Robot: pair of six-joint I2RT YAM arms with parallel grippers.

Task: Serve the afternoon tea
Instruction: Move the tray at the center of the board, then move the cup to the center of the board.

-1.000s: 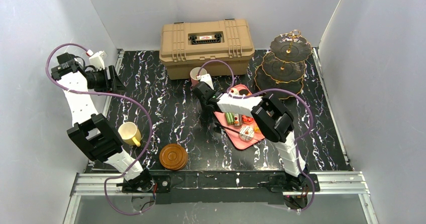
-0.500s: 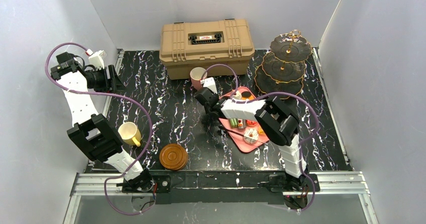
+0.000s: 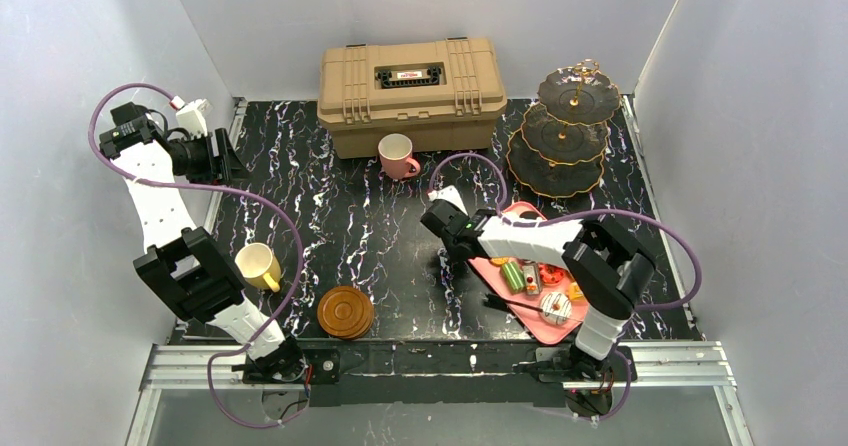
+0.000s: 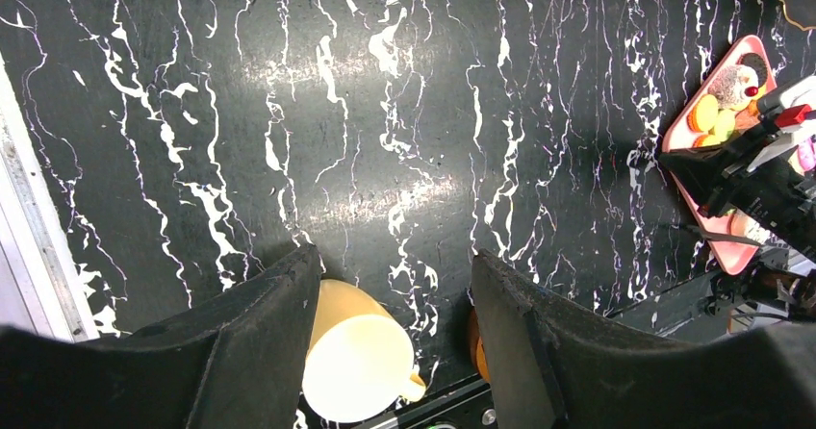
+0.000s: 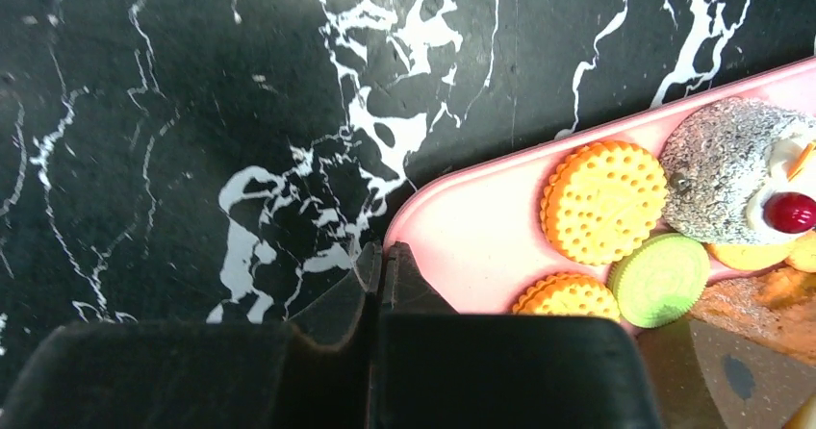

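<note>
Right claw (image 5: 383, 254): pinched shut on tray (image 5: 471, 241) corner rim, likely to drag it.
Left claw (image 4: 393, 265): half open, empty, high over table (image 4: 385, 112) left edge, clear of the work.

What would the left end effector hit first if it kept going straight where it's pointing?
Probably bare tabletop: the left end effector points down at the black marble with nothing between. The yellow cup shows low between its fingers, likely off that line; depth is unclear.

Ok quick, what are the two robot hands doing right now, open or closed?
Left gripper: open, holding nothing.
Right gripper: shut, pinching the edge of the pink tray.
</note>
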